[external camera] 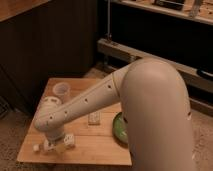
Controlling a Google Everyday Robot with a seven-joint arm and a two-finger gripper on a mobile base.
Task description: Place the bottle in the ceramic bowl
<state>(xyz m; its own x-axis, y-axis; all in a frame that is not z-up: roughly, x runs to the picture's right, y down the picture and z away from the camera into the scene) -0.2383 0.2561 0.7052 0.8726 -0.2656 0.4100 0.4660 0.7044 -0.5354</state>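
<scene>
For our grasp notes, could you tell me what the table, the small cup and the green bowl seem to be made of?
Table: likely wood, matt, an even warm pale brown. Cup: probably plastic, whitish and translucent. Bowl: seemingly glazed ceramic, glossy green, partly hidden by the arm. The gripper sits low over the table's near left corner.

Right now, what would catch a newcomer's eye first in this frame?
The bulky white arm fills the right half, stretching down-left across the wooden table. Its gripper sits low at the table's front-left corner, while the green ceramic bowl peeks out at the arm's edge.
</scene>
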